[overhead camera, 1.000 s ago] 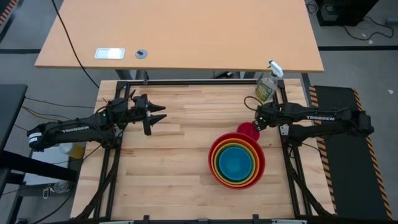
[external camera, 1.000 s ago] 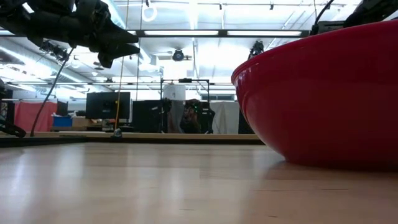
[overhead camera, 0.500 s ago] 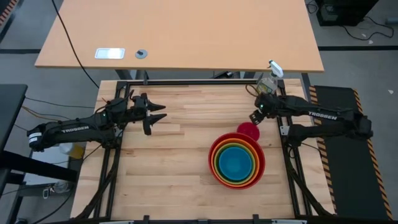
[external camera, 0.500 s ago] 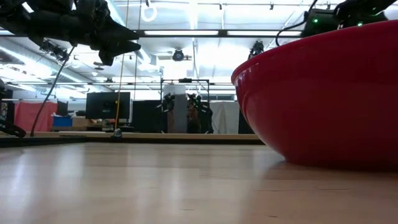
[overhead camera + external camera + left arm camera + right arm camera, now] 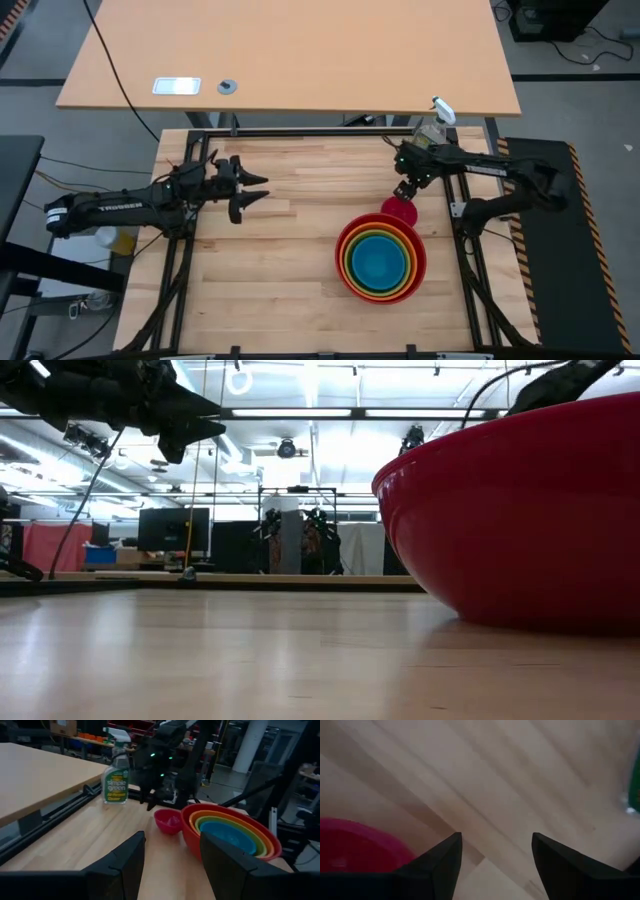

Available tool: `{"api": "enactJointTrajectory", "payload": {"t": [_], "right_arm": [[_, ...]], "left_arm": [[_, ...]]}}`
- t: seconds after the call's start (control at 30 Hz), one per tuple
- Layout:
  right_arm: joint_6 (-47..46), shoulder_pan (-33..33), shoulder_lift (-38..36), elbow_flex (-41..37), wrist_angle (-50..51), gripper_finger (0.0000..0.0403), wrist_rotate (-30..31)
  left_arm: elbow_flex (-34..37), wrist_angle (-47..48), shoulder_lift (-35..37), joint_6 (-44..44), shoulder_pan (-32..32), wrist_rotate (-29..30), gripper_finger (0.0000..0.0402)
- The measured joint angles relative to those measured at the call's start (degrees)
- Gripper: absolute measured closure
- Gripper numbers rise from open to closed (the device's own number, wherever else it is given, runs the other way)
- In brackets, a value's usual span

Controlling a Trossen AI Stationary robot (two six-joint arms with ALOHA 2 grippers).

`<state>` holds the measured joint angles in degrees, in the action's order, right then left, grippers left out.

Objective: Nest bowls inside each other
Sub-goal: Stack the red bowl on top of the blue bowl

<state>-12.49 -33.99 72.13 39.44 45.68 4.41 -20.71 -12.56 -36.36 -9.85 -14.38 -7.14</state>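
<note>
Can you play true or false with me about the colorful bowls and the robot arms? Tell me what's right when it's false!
1. The blue bowl sits innermost in the stack. True.
2. The pink bowl is inside the blue one. False: it sits on the table beside the red bowl, outside the stack.
3. The right gripper is open above the pink bowl's far edge. True.
4. The left gripper is holding a bowl. False: it is open and empty, far from the bowls.
5. The spray bottle is lying down. False: it stands upright.
</note>
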Motion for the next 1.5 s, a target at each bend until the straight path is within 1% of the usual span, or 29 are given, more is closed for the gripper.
{"api": "enactJointTrajectory", "payload": {"t": [0.1,0.2,0.33,0.43,0.5,0.67,0.77,0.93,1.03,1.17,1.27,1.33,1.43,1.5], "right_arm": [[2.75,0.18,3.9,1.61,2.25,0.0158,-2.19],[3.68,0.65,6.38,4.01,6.94,0.0158,-1.58],[4.01,1.36,7.0,9.04,12.8,0.0158,-0.18],[4.78,3.54,6.7,12.97,17.37,0.0158,-0.61],[5.45,5.55,6.13,13.96,18.64,0.0158,-0.9],[7.82,10.86,4.47,12.79,18.34,0.0158,-1.08],[7.78,12.66,4.29,10.87,15.05,0.0158,0.45],[6.94,13.71,5.84,7.61,10.54,0.0158,0.65],[6.9,13.72,7.04,6.39,9.28,0.0158,1.8],[6.33,13.74,9.26,5.26,8.06,0.0161,1.72],[5.0,13.74,11.27,4.71,7.89,0.0173,2.16],[4.58,13.8,12.51,4.42,7.32,0.0189,2.59],[4.05,13.83,14.03,4.2,6.17,0.0226,3.35],[3.88,13.85,14.45,4.3,6.13,0.0257,3.94]], "left_arm": [[0.0,0.11,0.0,0.17,0.75,-0.01,0.0209],[0.0,0.65,0.0,0.95,0.93,-0.02,0.0209],[0.0,0.79,0.0,1.69,0.93,0.0,0.0209],[0.0,0.85,0.0,1.68,0.93,0.0,0.0209],[0.0,0.91,0.0,1.54,0.93,0.0,0.0209],[0.0,1.22,0.0,0.75,0.93,0.0,0.0209],[0.0,1.22,0.0,0.14,0.93,0.0,0.0209],[0.0,1.22,0.0,-0.04,0.93,0.0,0.0209],[0.0,1.22,0.0,-0.04,0.91,0.0,0.0209],[0.0,1.22,0.0,-1.09,0.91,0.01,0.0209],[0.0,1.24,0.0,-2.12,0.91,0.0,0.0209],[0.0,1.25,0.0,-2.45,0.91,0.02,0.0209],[0.0,1.25,0.0,-2.91,0.89,0.02,0.0209],[0.0,1.25,0.0,-3.31,0.89,0.02,0.0209]]}}
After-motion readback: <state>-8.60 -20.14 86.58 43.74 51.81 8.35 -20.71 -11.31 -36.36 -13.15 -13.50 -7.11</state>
